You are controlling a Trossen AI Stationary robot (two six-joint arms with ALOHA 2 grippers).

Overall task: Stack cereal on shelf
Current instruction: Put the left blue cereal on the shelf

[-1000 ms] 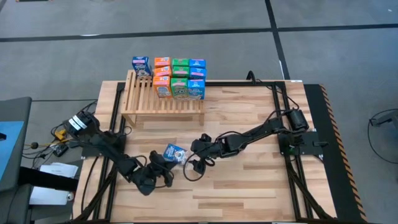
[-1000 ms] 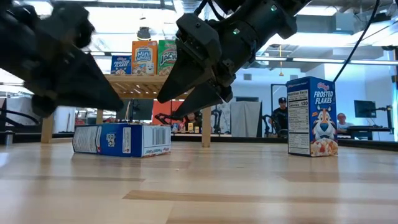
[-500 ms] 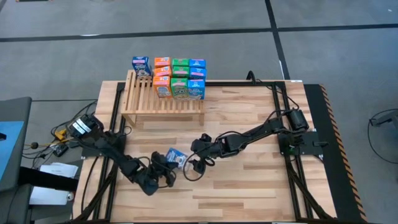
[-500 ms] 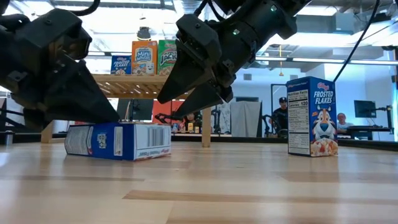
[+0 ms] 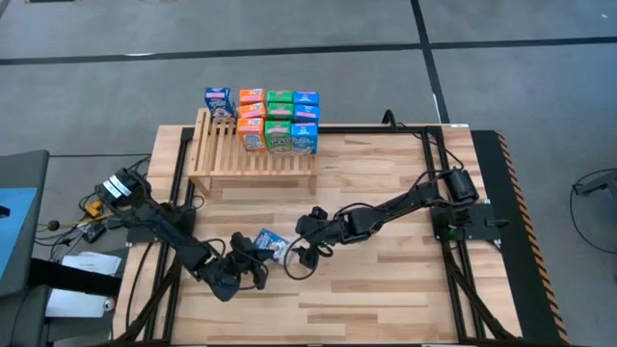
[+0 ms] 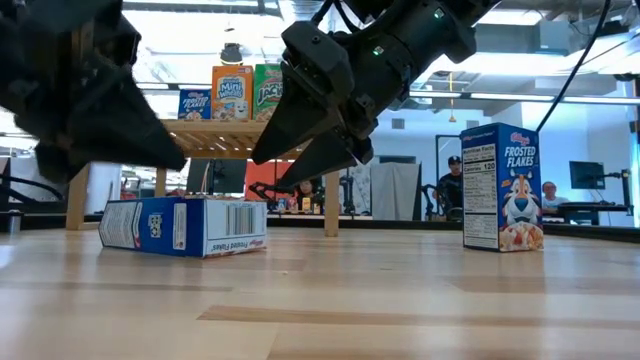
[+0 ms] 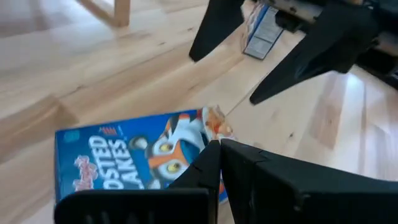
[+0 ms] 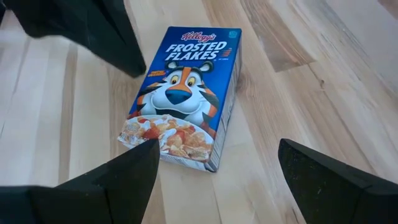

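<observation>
A: Presently, item one: the blue cereal box [image 5: 271, 238], lying flat on the bench [image 5: 386, 280], printed front up. Where does it lie from each pincer?

B: Between the two. The right pincer [image 5: 292, 253] hangs just beside it, fingers spread wide and holding nothing; in that arm's own wrist view the box [image 8: 184, 93] lies straight ahead, its near short end between the two fingertips.

A: And the long axis?

B: It runs away from the right pincer, roughly in line with its reach. So the spread fingers flank the box's two long sides, which I judge suits a grasp across the narrow width.

A: Item two, the left pincer [image 5: 239, 265]?

B: Fingers pressed together, nothing between them. Its tip sits right at the box's edge on the opposite side; whether it touches, I cannot tell.

A: Which arm is nearer?

B: Both are close; the right one alone is set to take hold.

A: Item three, the shelf [image 5: 253, 156]?

B: At the far side of the bench, well apart from the lying box. Other boxes [image 5: 278, 120] are stacked at its back. One more blue box [image 6: 501, 187] stands upright on the bench in the low view.
</observation>
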